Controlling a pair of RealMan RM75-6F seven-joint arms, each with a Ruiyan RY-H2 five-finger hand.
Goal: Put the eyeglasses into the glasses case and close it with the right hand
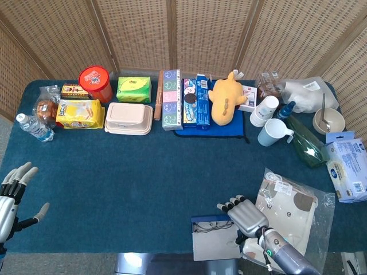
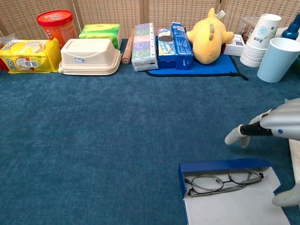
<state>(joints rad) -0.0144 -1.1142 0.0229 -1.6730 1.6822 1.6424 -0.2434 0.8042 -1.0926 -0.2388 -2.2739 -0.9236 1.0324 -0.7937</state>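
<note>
One eyeglasses [image 2: 224, 180] in one open glasses case [image 2: 225, 165]; right hand [image 1: 246, 213] released, hovering; left hand [image 1: 12, 193] spread empty, head view only.

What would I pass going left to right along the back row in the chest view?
Yellow snack bag → red tub → beige lunch box → tissue pack stack → blue cookie box → yellow plush toy → paper cup stack → light blue mug.
</note>
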